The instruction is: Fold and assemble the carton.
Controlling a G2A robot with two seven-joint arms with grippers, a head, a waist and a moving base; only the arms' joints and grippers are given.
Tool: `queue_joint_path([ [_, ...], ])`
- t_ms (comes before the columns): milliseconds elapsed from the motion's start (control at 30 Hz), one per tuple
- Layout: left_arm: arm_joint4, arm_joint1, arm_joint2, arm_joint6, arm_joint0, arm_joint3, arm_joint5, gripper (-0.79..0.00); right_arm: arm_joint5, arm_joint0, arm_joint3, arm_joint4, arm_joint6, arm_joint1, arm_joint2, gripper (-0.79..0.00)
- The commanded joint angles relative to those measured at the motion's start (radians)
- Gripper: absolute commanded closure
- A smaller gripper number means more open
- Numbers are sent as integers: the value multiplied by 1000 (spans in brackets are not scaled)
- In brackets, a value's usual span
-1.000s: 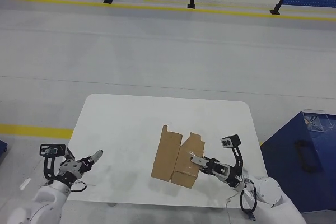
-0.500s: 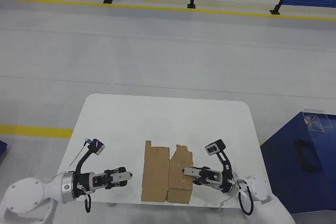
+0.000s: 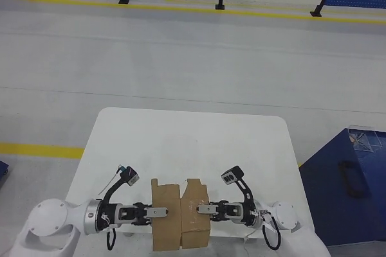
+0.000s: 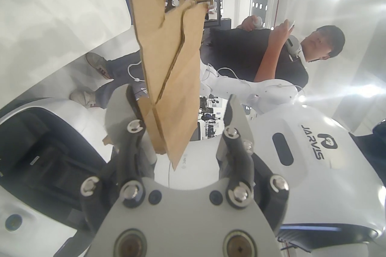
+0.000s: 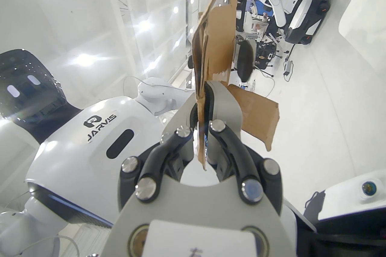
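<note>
The carton is a flattened brown cardboard piece held up over the table's near edge, its flaps pointing away from me. My right gripper is shut on its right side; in the right wrist view the carton stands edge-on, pinched in the right gripper. My left gripper is at the carton's left side. Seen from the left wrist, the left gripper is open and the carton's edge sits between its fingers, nearer one finger than the other.
The white table stretches away beyond the carton with bare surface. A blue cabinet stands off the table's right side. Grey floor with a yellow line lies to the left.
The right gripper has carried the carton left and toward the table's near edge. The left arm has swung in from the far left until its open fingers straddle the carton's left side.
</note>
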Motion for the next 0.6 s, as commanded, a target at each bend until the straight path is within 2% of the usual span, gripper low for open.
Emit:
queue_joint_path([
  [0,-27,2,4,-15,-4,12,9,0,0,0,0,-1,0,0,0,0],
  [33,-45,3,5,-27,-8,18,14,0,0,0,0,-1,0,0,0,0],
  [67,-63,5,3,-36,-10,25,17,0,0,0,0,-1,0,0,0,-252],
  [100,-63,5,3,-36,-10,25,17,0,0,0,0,-1,0,0,0,-785],
  [400,-63,5,3,-36,-10,25,17,0,0,0,0,-1,0,0,0,-785],
  [467,-2,5,-20,62,-7,20,-46,0,-163,-7,-28,-85,-121,2,68,-785],
  [500,26,3,-27,140,3,18,-94,0,-213,-24,-49,-108,-150,3,85,-785],
  [567,-21,-8,-11,301,29,19,-171,0,-332,-53,-70,-148,-238,6,152,-785],
])
